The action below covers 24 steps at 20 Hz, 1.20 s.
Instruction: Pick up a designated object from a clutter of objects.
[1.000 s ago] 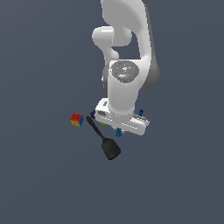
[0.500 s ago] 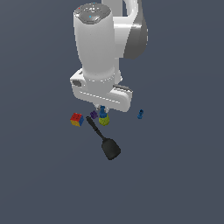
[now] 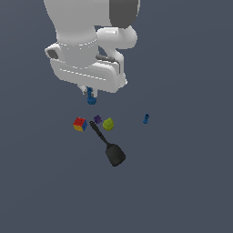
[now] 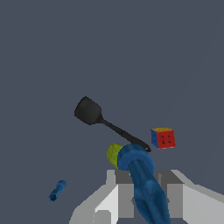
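— Blue plastic first: what is that piece [image 4: 142, 183] nearest the wrist camera?

— By my reading it is the designated object, the mid-blue chess-piece-like piece. In the wrist view it sits between the two pale fingers [image 4: 124, 192] of the gripper [image 4: 144, 194], which press on it from either side. So the gripper is clamped on it, not standing wide.

— And in the exterior view?

— There the same piece [image 3: 91, 98] hangs under the hand [image 3: 88, 93], clear above the dark bench [image 3: 191, 182], so the lift looks largely done. It is gripped at its middle, probably so it cannot twist out.

— What lies beyond it?

— Just past it is the yellow-green chunk [image 4: 113, 154], then the black spatula [image 4: 107, 122] and the puzzle cube [image 4: 163, 138]. In the exterior view cube [image 3: 80, 124], purple bit [image 3: 97, 119], chunk [image 3: 108, 124] and spatula [image 3: 109, 146] bunch near the bench's middle, well away from every edge I can see.

— And the darker blue piece [image 4: 57, 190]?

— Off alone, well apart from the bunch, untouched [image 3: 146, 119]. The bench's corners are out of frame.
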Each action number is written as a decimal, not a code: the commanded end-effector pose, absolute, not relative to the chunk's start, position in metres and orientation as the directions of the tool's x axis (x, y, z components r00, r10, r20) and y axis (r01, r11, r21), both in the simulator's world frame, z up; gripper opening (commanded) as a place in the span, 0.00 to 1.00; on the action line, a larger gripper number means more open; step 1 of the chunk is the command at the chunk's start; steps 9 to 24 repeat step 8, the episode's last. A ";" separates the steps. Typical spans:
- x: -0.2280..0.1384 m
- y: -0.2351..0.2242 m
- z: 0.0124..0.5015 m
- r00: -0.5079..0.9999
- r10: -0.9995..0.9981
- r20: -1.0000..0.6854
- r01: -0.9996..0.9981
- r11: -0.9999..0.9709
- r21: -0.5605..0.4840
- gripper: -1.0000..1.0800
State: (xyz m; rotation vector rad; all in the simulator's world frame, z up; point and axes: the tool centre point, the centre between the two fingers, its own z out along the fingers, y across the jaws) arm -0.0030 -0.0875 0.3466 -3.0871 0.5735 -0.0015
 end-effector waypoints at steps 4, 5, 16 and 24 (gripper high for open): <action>-0.008 -0.101 0.367 0.934 -0.358 0.000 -0.358 -0.934 -0.001 0.00; -0.008 -0.102 0.369 0.934 -0.358 0.000 -0.358 -0.934 0.000 0.00; -0.009 -0.104 0.371 0.934 -0.358 0.000 -0.358 -0.934 0.000 0.00; -0.009 -0.104 0.371 0.934 -0.358 0.000 -0.358 -0.934 0.000 0.00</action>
